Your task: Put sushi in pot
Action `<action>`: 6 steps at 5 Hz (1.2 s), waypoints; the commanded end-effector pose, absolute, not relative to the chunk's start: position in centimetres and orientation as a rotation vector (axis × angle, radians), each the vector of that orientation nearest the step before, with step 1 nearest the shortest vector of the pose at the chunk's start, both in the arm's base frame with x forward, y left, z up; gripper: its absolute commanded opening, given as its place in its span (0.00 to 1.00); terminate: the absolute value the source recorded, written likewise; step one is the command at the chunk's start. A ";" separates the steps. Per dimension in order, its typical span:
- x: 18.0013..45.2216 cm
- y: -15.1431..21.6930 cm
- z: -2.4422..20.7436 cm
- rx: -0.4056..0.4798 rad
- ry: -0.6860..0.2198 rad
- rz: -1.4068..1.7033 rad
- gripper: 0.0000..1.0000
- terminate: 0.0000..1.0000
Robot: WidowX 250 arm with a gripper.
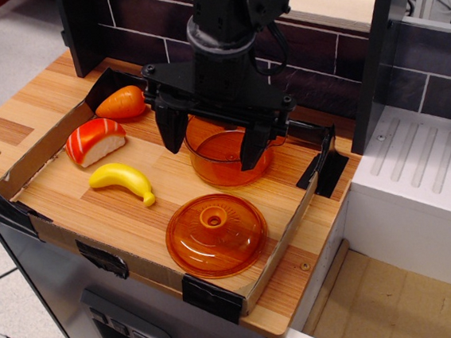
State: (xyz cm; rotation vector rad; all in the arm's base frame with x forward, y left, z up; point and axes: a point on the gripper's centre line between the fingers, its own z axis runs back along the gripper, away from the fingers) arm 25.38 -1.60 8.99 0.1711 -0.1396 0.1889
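Note:
The sushi [95,141] lies on the wooden tray floor at the left, orange-red striped top over a white rice base. The pot [226,158], round transparent orange plastic, stands at the tray's middle back. My gripper [211,138] hangs over the pot with its two black fingers spread wide, one at the pot's left rim, one over its right side. It is open and holds nothing. The sushi is well to the left of the gripper.
A yellow banana [123,181] lies in front of the sushi. An orange carrot-like toy [122,103] sits in the back left corner. The domed orange lid [215,234] with a knob lies at the front. A low cardboard wall [25,160] rims the tray. A white drain rack [429,165] is at the right.

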 end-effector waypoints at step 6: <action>28.4 11.6 8.0 0.206 -0.070 -0.105 1.00 0.00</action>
